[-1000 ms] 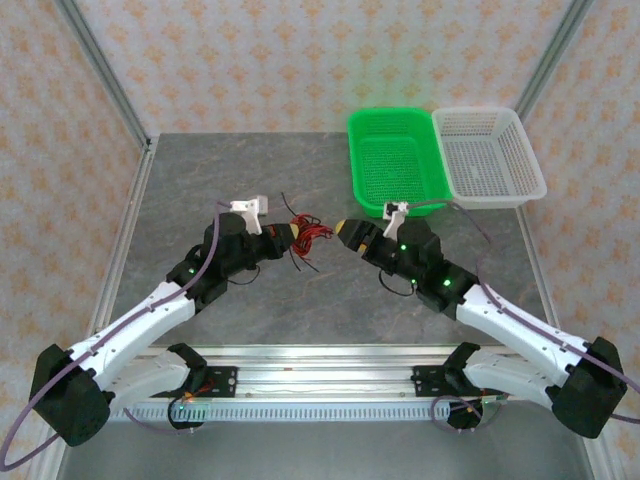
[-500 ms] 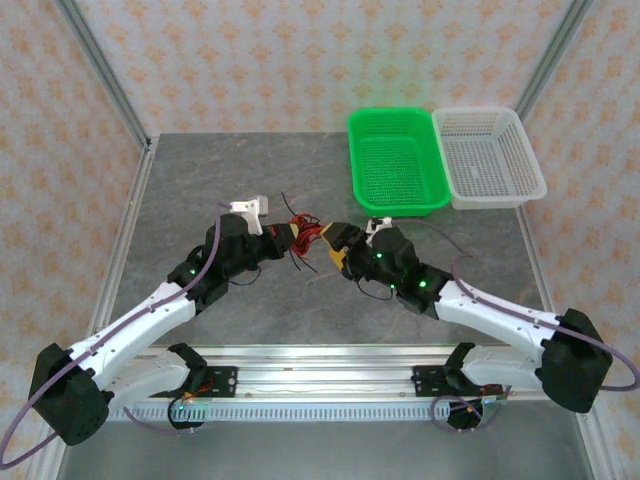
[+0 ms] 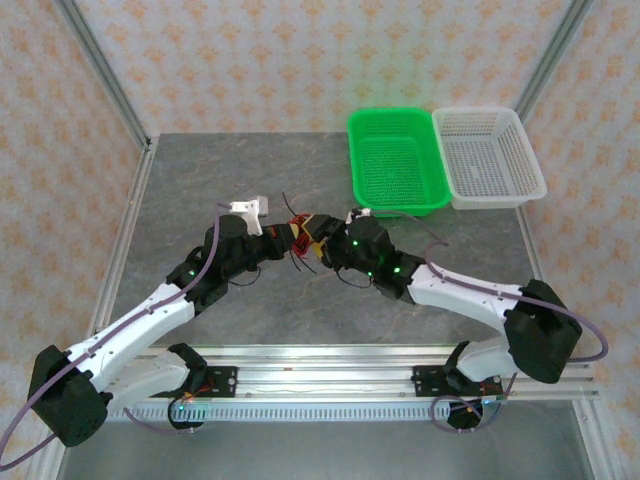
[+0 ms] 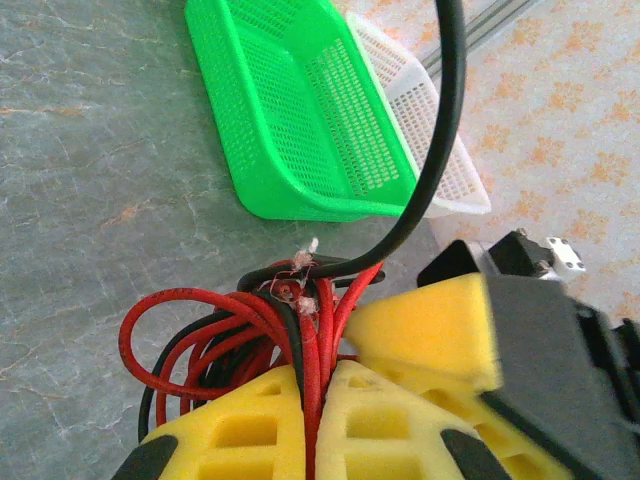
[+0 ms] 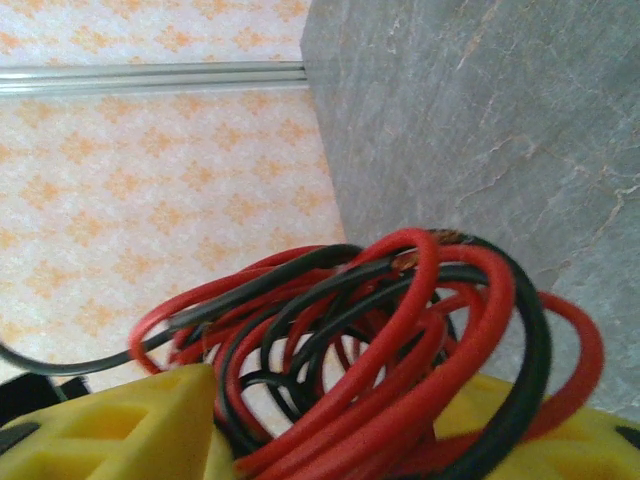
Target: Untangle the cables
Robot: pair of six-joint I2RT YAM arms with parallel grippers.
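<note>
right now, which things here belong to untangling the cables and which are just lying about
In the job: cables; left claw, clamped on them; right claw, fingers either side of the bundle.

Lying about: green basket; white basket.

The table (image 3: 220, 170) lies open far left; green basket (image 3: 395, 165) and white basket (image 3: 490, 160) block far right; cables (image 3: 299, 224) crowd the middle.

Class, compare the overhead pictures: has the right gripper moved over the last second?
Yes. The right gripper slid left, away from the green basket, toward the cables.
</note>
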